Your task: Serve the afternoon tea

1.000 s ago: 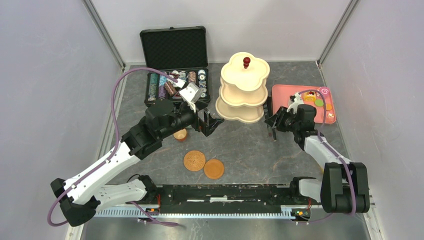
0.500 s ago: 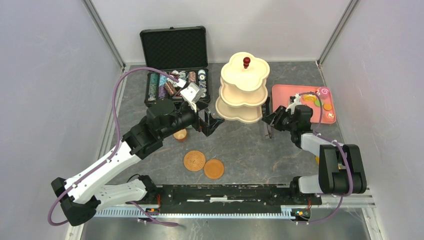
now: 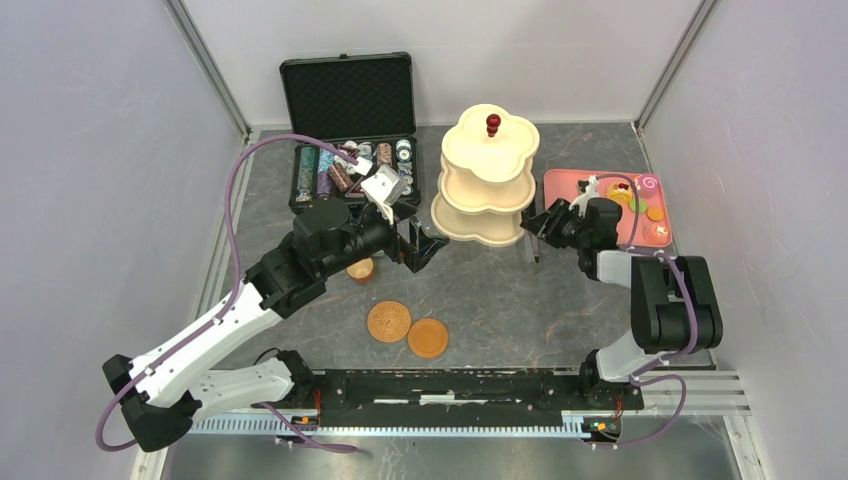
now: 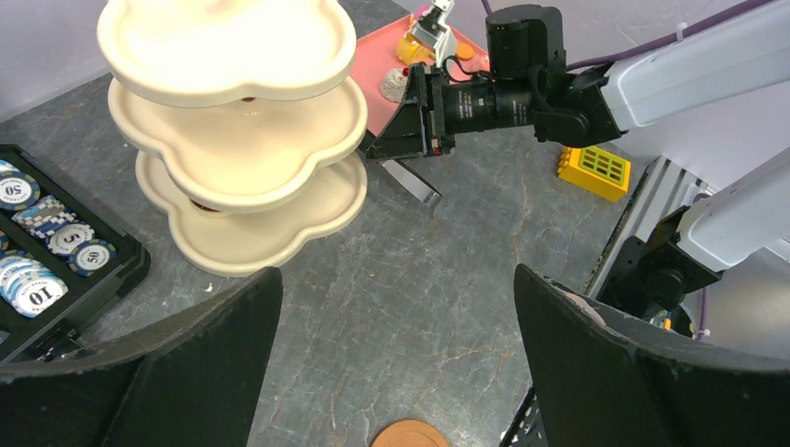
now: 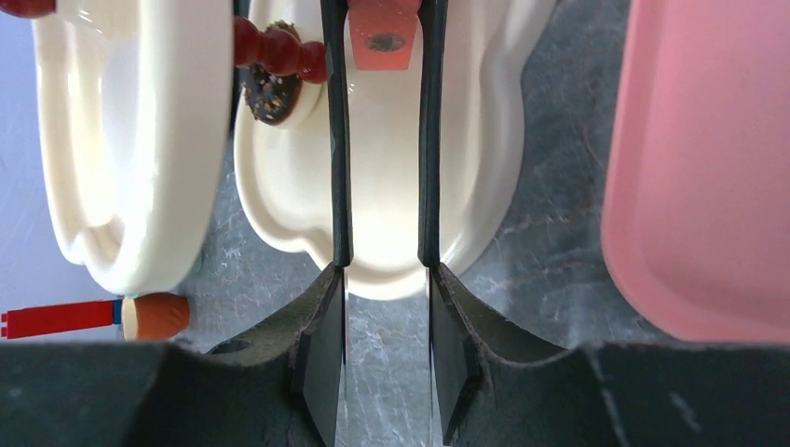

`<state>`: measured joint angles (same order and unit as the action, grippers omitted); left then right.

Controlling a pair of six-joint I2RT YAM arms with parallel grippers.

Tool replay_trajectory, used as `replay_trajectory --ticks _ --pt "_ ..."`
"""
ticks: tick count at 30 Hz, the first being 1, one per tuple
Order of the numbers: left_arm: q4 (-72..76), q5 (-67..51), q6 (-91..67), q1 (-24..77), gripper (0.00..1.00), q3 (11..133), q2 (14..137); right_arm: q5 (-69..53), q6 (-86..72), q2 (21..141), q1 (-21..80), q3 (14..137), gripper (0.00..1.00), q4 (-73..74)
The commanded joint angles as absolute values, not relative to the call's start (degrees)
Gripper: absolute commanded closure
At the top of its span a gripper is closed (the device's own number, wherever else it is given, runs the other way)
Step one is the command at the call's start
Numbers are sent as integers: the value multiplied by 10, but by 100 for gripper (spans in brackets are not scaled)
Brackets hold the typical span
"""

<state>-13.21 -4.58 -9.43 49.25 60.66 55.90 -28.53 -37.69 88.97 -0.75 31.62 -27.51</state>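
The cream three-tier stand (image 3: 488, 190) with its red knob stands at the back middle. My right gripper (image 3: 543, 228) sits just right of its bottom tier, shut on a pair of thin tongs (image 5: 337, 140). The tong tips pinch a pink pastry (image 5: 382, 42) over a stand tier (image 5: 373, 196) that bears a chocolate doughnut (image 5: 270, 93). My left gripper (image 3: 420, 250) hovers open and empty left of the stand (image 4: 242, 140). A small brown cup (image 3: 360, 268) stands under the left arm. Two brown saucers (image 3: 389, 321) (image 3: 428, 338) lie at the front middle.
A pink tray (image 3: 590, 190) with several pastries (image 3: 640, 200) lies at the right, close to the right arm. An open black case of poker chips (image 3: 350, 130) stands at the back left. A yellow block (image 4: 593, 170) lies near the right arm's base.
The right gripper with the tongs has moved toward the back, and its elbow has folded back. The left arm has stayed still.
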Motion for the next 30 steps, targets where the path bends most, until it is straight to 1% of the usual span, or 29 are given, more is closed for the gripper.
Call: replay_trajectory --ticks 1,5,10,14,17,24,28,30 --pt "-116 -45 -108 494 0 609 565 -319 -371 916 -3 359 100 -330" --pt "-116 -45 -108 494 0 609 566 -334 -373 936 -3 368 100 -330" --pt "-116 -47 -109 494 0 610 568 -339 -358 931 14 357 100 -312" --pt "-116 -49 -110 494 0 610 568 -332 -337 911 14 344 95 -287" --pt "-115 -51 -112 494 0 610 568 -305 -307 900 14 350 93 -233" --pt "-115 -51 -112 494 0 610 564 -287 -274 883 13 359 81 -179" --pt "-115 -53 -112 494 0 609 563 -270 -262 867 13 360 70 -156" --pt "-114 -53 -112 494 0 610 562 -265 -260 861 13 359 66 -152"
